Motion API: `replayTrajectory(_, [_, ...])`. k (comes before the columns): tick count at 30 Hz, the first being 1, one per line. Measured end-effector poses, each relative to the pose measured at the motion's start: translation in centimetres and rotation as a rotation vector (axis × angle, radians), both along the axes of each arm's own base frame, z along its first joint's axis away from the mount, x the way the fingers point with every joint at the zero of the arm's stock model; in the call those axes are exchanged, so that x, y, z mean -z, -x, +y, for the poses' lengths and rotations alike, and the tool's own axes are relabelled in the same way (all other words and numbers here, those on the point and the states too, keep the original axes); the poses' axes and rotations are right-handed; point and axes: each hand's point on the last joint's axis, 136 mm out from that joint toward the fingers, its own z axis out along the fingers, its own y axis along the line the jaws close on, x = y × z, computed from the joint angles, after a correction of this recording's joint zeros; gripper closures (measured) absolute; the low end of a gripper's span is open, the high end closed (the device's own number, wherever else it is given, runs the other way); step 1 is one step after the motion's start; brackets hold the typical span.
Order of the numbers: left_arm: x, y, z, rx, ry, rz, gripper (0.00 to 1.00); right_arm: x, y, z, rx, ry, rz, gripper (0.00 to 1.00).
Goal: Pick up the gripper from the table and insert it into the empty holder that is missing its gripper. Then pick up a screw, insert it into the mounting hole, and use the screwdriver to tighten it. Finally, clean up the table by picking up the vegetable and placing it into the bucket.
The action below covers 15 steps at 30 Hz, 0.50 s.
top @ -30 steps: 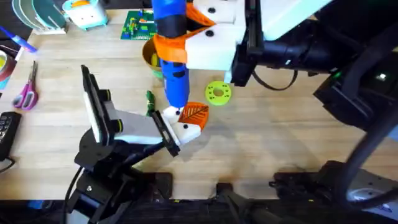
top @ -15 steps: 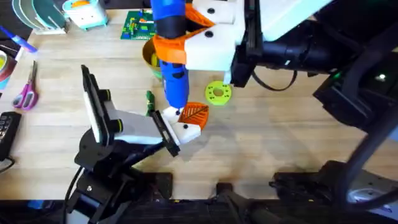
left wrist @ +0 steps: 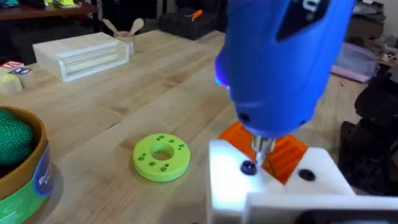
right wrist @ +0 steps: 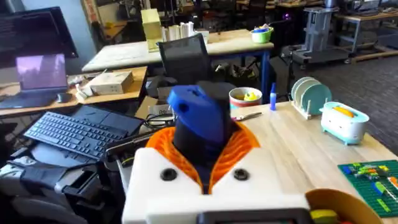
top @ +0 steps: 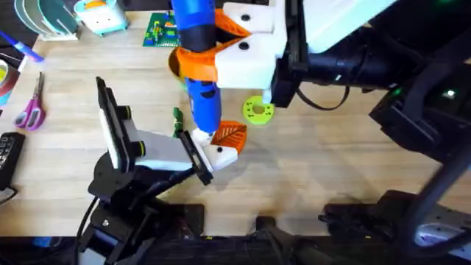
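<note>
1. The thick bright-blue handled screwdriver (top: 200,66) is held upright between the white fingers and orange ribbed pads of the right gripper (top: 202,62), which is closed around the handle, as is also seen in the right wrist view (right wrist: 199,121).
2. The thin metal tip of the screwdriver (left wrist: 261,146) is seen pointing down at a small dark screw (left wrist: 248,167) seated in the top face of the white plastic wedge-shaped holder (left wrist: 273,193); whether tip and screw touch cannot be told.
3. The small orange ribbed fingertip piece (top: 229,134) is seated against that white holder (top: 224,153), which forms the end of the left arm, low over the table.
4. The left gripper (top: 221,145) carries nothing between its fingers; how far it is open cannot be told.
5. A round bright-green disc with holes (top: 257,110) is lying flat on the light wooden butcher-block table (top: 316,158), just beside the holder on its far right.
6. The small round yellow bucket with a green band (left wrist: 22,168) is standing behind the screwdriver, and a green knobbly object (left wrist: 11,137) is seen inside it.
7. Pink-handled scissors (top: 31,107) are lying near the table's left edge, well apart from the work.
</note>
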Motion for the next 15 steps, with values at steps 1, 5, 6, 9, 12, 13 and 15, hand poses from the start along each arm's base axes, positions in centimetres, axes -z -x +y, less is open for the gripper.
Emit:
replayTrajectory(1, [0.00, 0.00, 0.00, 0.000, 0.000, 0.000, 0.985, 0.00, 0.00, 0.00, 0.000, 0.000, 0.000, 0.976])
replayTrajectory(5, [0.00, 0.00, 0.00, 0.000, 0.000, 0.000, 0.985, 0.01, -0.01, 0.00, 0.000, 0.000, 0.000, 0.976])
replayTrajectory(6, [0.00, 0.00, 0.00, 0.000, 0.000, 0.000, 0.985, 0.05, -0.04, 0.04, 0.000, 0.001, 0.001, 0.976])
replayTrajectory(9, [0.00, 0.00, 0.00, 0.000, 0.000, 0.000, 0.985, 0.44, -0.28, 0.25, 0.000, 0.008, 0.008, 0.976])
replayTrajectory(12, [0.00, 0.00, 0.00, 0.000, 0.000, 0.000, 0.985, 0.70, -0.43, 0.38, 0.001, 0.012, 0.013, 0.976])
replayTrajectory(13, [0.00, 0.00, 0.00, 0.000, 0.000, 0.000, 0.985, 0.75, -0.45, 0.42, 0.000, 0.013, 0.014, 0.976])
replayTrajectory(15, [0.00, 0.01, 0.00, 0.000, 0.000, 0.000, 0.985, 0.77, -0.47, 0.42, 0.001, 0.013, 0.014, 0.976])
